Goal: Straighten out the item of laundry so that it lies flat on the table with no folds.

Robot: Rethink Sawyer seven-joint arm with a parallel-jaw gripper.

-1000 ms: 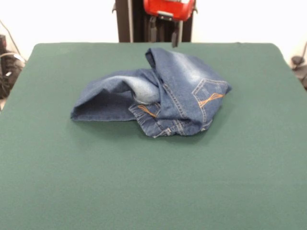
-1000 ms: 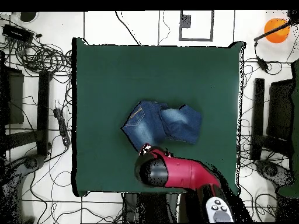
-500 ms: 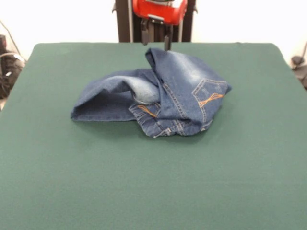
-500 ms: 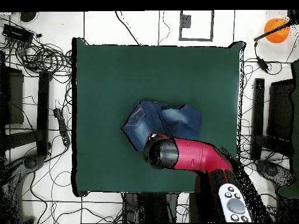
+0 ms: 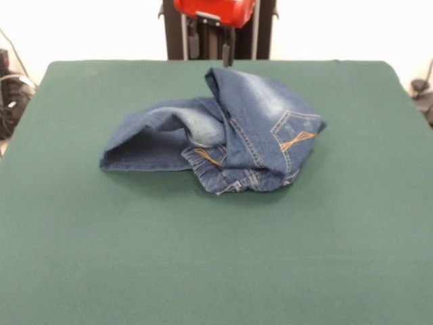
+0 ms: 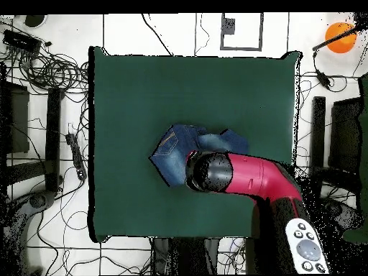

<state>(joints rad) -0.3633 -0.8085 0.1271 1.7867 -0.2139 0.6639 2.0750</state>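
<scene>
Around the surface, tangled black cables (image 6: 50, 68) are seen on the white floor (image 6: 165, 32), with dark stands on both flanks and an orange ball-shaped object (image 6: 339, 34) beyond one corner in the overhead view. Nothing else is carried by the large rectangular surface covered in dark green felt-like cloth (image 5: 216, 257); its corners are rounded and most of its area is bare.

The pair of blue denim jeans with faded light patches and orange stitching (image 5: 223, 132) is recorded near the middle of the surface, somewhat nearer the robot-side edge. The garment is bunched, not flat: one part is folded over another, a stitched back pocket (image 5: 294, 135) faces up, and a cuff opening lies at the end toward the left edge in the front view.

From overhead, the red and black arm (image 6: 244, 176) is seen crossing in from the robot-side edge, its dark rounded end covering part of the jeans. In the front view the jaws (image 5: 210, 47) are seen as two dark prongs set apart, empty, held just above the jeans' far raised fold, without contact.
</scene>
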